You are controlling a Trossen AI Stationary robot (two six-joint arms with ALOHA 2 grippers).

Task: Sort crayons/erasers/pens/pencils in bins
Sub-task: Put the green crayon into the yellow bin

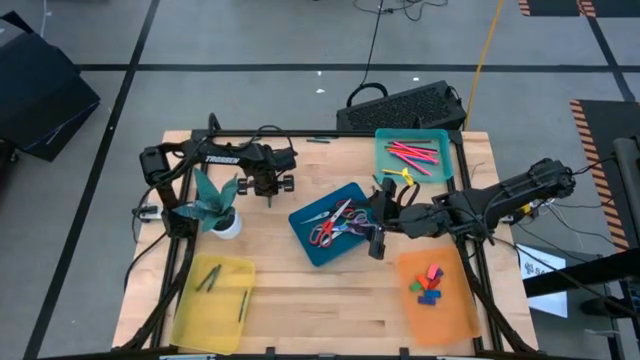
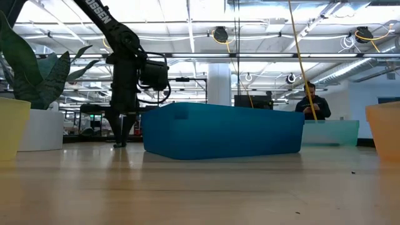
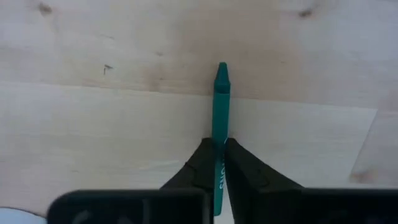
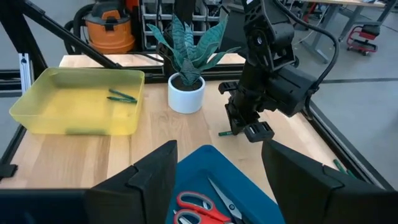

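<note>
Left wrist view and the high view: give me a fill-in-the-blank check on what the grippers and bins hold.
1. The left gripper is shut on a ____ crayon.
2. The scissors lie in the ____ bin.
3. The erasers lie in the ____ bin.
4. The right gripper hovers, open, over the ____ bin.

Answers: green; blue; orange; blue

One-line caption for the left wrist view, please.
Left gripper shut on a green crayon, pointing down at the bare wooden table.

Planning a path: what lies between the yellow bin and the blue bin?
Bare tabletop, by the high view, between yellow bin and blue bin.
</note>
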